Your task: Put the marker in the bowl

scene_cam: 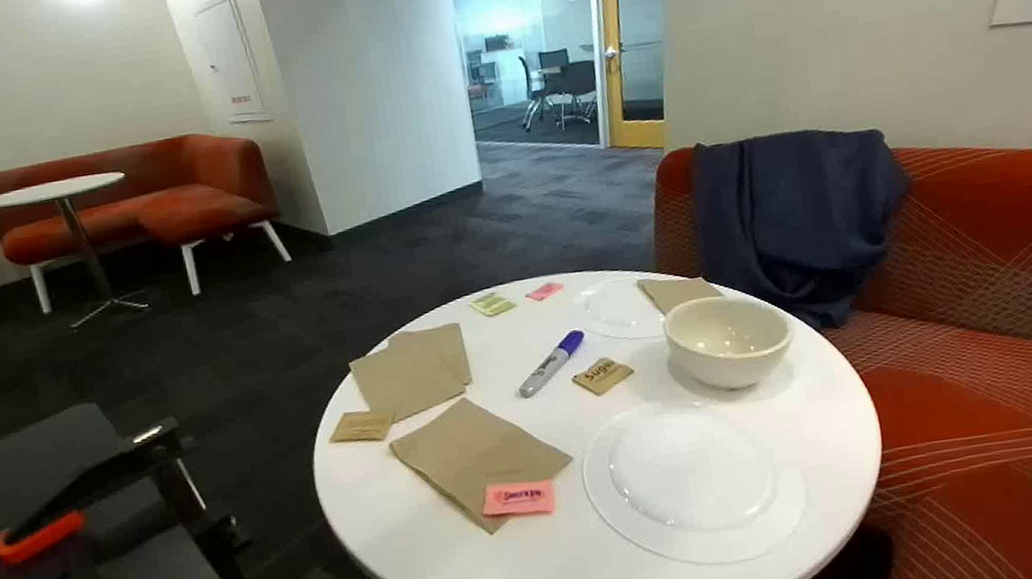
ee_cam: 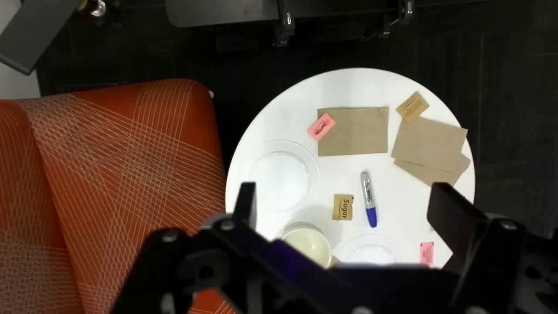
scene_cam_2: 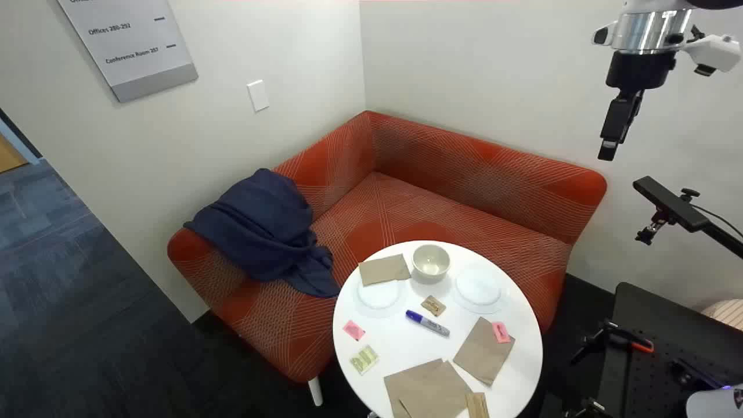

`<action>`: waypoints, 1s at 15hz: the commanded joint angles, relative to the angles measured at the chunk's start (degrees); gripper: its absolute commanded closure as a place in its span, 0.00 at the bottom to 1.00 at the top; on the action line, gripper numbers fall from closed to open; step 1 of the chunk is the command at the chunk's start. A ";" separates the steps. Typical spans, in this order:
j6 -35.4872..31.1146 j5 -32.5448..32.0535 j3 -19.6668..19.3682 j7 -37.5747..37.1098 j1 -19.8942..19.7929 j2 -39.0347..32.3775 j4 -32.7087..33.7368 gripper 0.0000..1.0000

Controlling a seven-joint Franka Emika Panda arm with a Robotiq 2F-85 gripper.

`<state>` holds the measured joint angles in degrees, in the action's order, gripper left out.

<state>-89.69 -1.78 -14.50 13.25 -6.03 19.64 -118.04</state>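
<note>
1. Aloft, my black two-fingered gripper (ee_cam: 343, 203) hangs with its fingers spread wide apart.
2. Below, a purple-capped grey marker (ee_cam: 369, 199) lies on the round white table (scene_cam: 565, 565), beside a tan paper sugar packet (ee_cam: 343, 207).
3. Farther out, a glossy, round cream bowl (scene_cam: 730, 342) stands upright near the table's edge.

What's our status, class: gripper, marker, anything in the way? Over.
Gripper open, empty. Marker on table, outside bowl. Sugar packet flat between marker and bowl; nothing atop marker.
</note>
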 commanded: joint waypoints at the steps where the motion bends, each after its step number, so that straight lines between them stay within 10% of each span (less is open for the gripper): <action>1: 0.09 0.24 0.74 0.26 -0.91 -0.14 0.12 0.00; 15: -14.28 -0.03 7.01 -0.94 2.05 -2.68 -8.31 0.00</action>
<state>-100.36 -1.77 -9.12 13.10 -4.95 18.05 -124.37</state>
